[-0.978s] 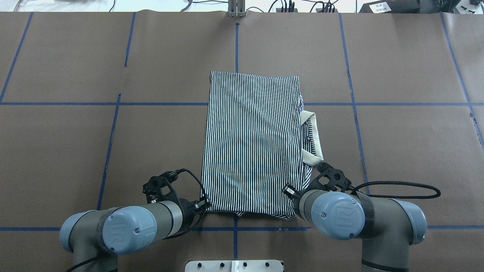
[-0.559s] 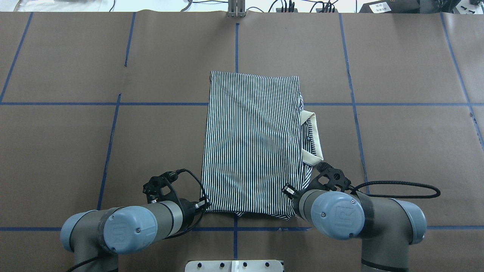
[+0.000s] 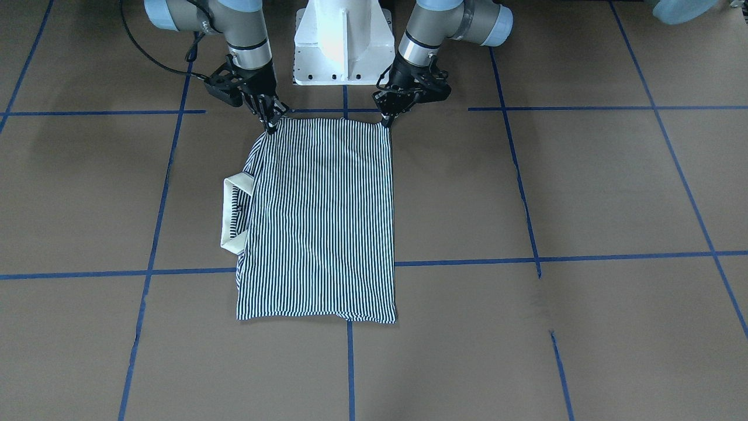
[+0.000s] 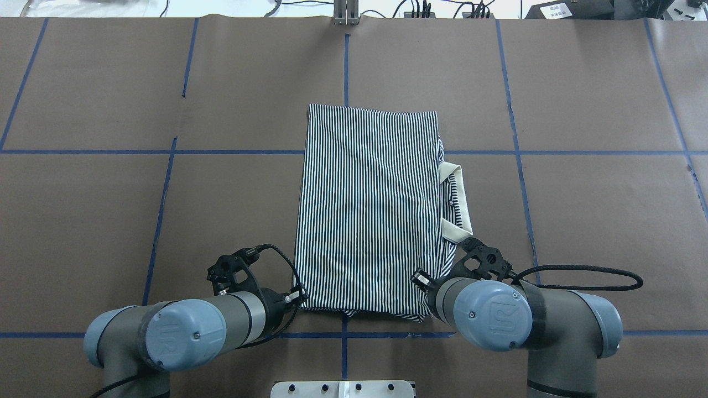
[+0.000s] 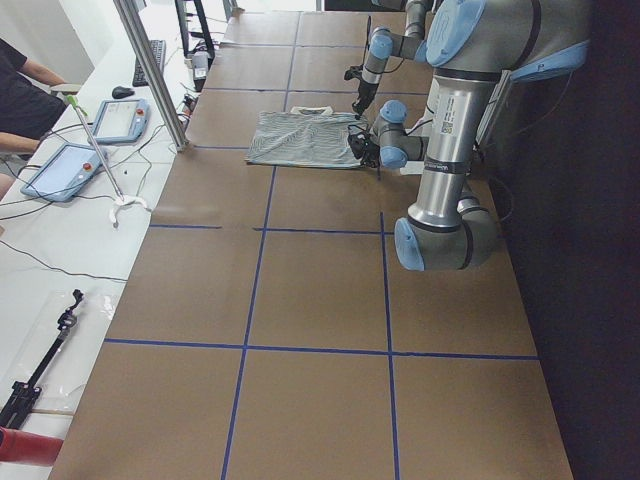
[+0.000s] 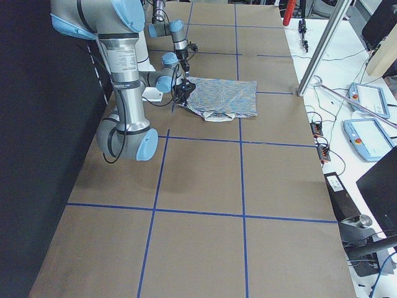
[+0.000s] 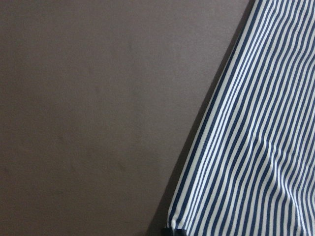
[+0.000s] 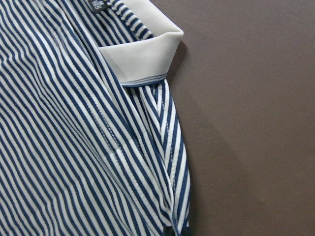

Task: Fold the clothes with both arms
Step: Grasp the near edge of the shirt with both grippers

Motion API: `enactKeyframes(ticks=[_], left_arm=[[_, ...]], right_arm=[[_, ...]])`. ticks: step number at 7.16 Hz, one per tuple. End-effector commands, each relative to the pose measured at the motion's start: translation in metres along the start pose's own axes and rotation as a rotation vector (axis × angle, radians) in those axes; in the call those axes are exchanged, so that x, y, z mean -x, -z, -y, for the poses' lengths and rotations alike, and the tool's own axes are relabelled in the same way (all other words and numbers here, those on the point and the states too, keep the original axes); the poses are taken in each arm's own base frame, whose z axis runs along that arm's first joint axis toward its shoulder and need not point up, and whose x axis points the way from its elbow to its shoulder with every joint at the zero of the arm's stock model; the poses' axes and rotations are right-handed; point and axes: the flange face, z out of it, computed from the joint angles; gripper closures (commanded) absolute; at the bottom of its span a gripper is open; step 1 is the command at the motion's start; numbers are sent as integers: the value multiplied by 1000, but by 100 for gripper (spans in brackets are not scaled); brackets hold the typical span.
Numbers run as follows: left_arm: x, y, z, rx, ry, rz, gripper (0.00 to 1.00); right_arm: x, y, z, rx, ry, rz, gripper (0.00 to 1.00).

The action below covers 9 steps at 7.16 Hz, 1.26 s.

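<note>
Striped shirt (image 3: 318, 216) corners seemingly within grippers (image 3: 270, 120) (image 3: 385, 118)

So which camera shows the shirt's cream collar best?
The front-facing view: the whole collar shows, poking from the folded shirt. Overhead shows it too, the right gripper close by. The right wrist camera sees one corner close up; side views show it tiny; the left wrist camera, nothing.

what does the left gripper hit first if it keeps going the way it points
The shirt: the left gripper points down at its near corner, apparently shut on it; the table lies just beneath.
</note>
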Motion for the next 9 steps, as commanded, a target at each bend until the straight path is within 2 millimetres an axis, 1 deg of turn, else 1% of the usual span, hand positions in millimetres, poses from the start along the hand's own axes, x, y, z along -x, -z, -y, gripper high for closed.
enactKeyframes(ticks=[1,2,3,4,5,6,7,8,9], left_arm=[[2,56,8,21,12,-63,100],[3,79,7,35,81,-72,100],[-2,92,2,46,130,-84,100],[-5,106,-11,74,172,-89,100],[-8,122,-20,83,198,-64,100],[-16,141,-24,96,206,-69,100],[-24,156,-22,105,209,-95,100],[-22,139,-9,59,200,-69,100],[-35,133,23,-6,204,-84,100]], right_arm=[[5,17,-1,26,-4,25,100],[4,34,0,57,-7,40,100],[5,44,1,69,-9,54,100],[4,52,2,76,-8,64,100],[-7,65,7,100,7,63,100],[-13,85,13,128,4,79,100],[-2,105,31,139,-24,113,100],[14,111,55,120,-61,133,100],[40,115,75,105,-71,163,100]])
